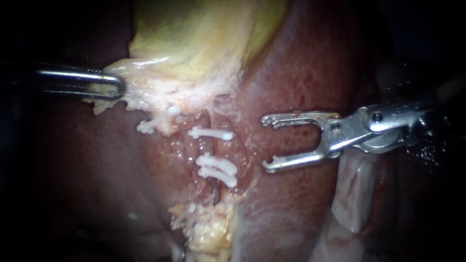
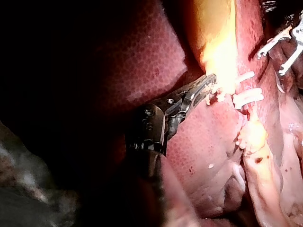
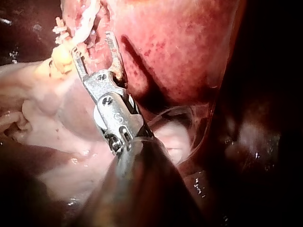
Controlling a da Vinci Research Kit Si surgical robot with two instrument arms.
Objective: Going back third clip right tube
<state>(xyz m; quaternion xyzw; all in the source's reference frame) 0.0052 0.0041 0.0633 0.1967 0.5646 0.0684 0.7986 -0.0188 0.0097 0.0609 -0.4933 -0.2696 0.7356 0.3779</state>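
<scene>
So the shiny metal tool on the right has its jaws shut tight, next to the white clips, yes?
Not quite. The shiny metal right instrument has its jaws wide open, with nothing between them. The endoscope view shows the gap. It is indeed next to the white plastic clips.

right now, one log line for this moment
left instrument: jaws shut on gallbladder | right instrument: jaws open, empty, clear of tube | tube: three clips on

The right instrument (image 1: 266,144) holds its jaws wide apart and empty, just beside three white clips (image 1: 216,162) on a tube (image 1: 215,193). The left instrument (image 1: 116,86) seems to grip pale tissue (image 1: 160,92) below the gallbladder (image 1: 194,39).
</scene>
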